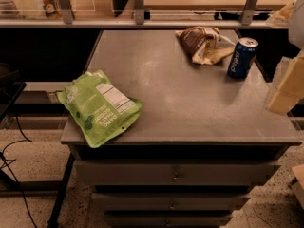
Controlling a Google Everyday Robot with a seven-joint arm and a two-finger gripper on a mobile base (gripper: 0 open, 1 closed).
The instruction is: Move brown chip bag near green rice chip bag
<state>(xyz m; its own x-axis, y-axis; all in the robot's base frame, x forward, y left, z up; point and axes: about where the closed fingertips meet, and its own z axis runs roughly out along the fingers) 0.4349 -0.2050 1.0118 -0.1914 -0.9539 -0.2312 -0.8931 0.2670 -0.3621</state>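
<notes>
The brown chip bag (203, 43) lies wrinkled at the far right of the grey table top (180, 94), dark brown front up with pale cream sides. The green rice chip bag (99, 106) lies flat at the near left corner, overhanging the edge, white label up. My gripper (284, 96) shows as pale cream blocks at the right edge of the view, over the table's right side, well apart from both bags and holding nothing that I can see.
A blue Pepsi can (242, 57) stands upright just right of the brown bag, between it and my gripper. A railing (137, 18) runs behind the table. Drawers (175, 175) sit below the top. Cables lie on the floor at left.
</notes>
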